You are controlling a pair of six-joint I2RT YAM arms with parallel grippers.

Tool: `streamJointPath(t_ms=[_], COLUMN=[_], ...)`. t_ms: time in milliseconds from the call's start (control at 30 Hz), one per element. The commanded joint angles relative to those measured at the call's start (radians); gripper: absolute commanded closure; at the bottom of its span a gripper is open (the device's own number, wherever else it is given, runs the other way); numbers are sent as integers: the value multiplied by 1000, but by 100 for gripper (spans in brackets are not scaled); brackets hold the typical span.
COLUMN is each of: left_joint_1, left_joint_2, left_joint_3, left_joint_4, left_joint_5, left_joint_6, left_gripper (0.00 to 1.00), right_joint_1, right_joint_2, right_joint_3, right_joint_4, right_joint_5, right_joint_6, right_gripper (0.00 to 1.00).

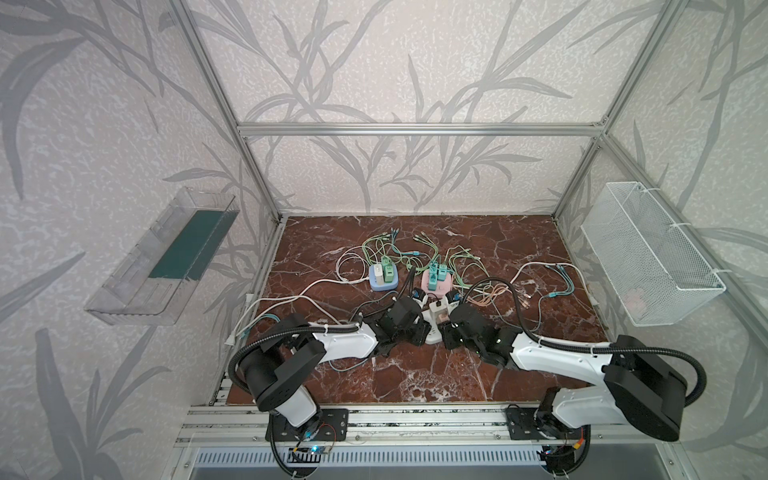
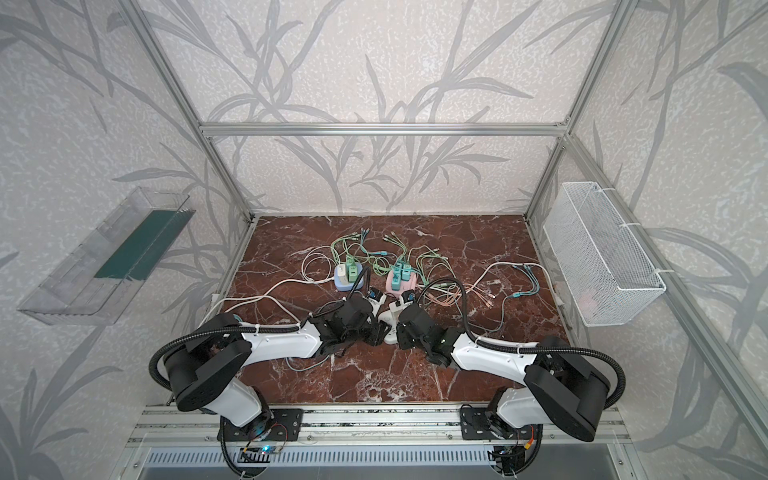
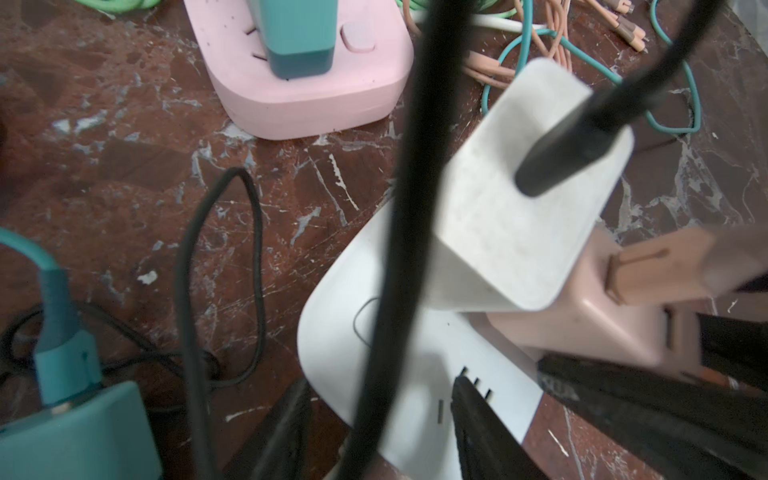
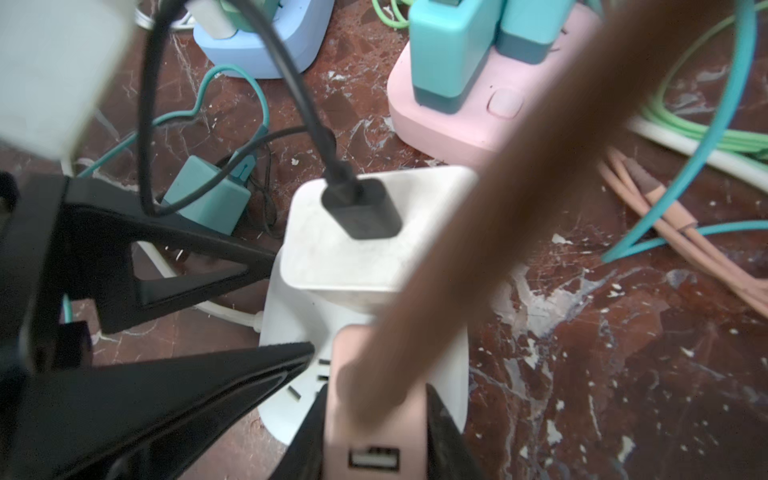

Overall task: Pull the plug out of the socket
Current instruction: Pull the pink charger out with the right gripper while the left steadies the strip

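Observation:
The white socket strip [image 1: 434, 332] [image 2: 390, 330] lies on the marble between both arms. Two plugs stand in it. One is a white plug [image 3: 519, 216] [image 4: 365, 257] with a black cable. The other is a pink plug [image 3: 582, 328] [image 4: 374, 432] with a pink cable. My right gripper [image 4: 376, 392] [image 1: 448, 328] is shut on the pink plug, one finger on each side of it. My left gripper [image 3: 380, 380] [image 1: 420, 328] stands open at the socket [image 3: 332, 332] [image 4: 286, 316]. One of its fingers rests on the socket's top by the slots and the other is beside the socket's edge.
A pink strip [image 1: 436, 283] with teal chargers and a blue strip [image 1: 384, 281] stand just behind. A loose teal charger [image 4: 208, 199] lies beside the socket. Cables sprawl over the back and right of the table. A wire basket [image 1: 648, 257] hangs right and a clear tray [image 1: 162, 257] left.

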Motion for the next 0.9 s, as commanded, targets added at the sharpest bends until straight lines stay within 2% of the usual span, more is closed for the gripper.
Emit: streamJointPath(t_ms=[0, 200, 600, 867], left_joint_1=[-4, -4, -4, -4], left_joint_2=[18, 37, 70, 92], left_joint_3=[30, 43, 107, 120], left_joint_4=[-7, -17, -165, -210], left_joint_5=[-22, -21, -36, -45], left_joint_6=[-19, -37, -44, -52], left_gripper=[46, 46, 48, 48], right_joint_1=[4, 4, 6, 6], right_joint_2=[5, 2, -19, -49], right_joint_3=[31, 43, 65, 77], right_joint_4=[-19, -30, -57, -87], right_joint_5=[6, 3, -6, 7], right_joint_6=[-12, -20, -12, -8], right_gripper=[75, 80, 91, 93])
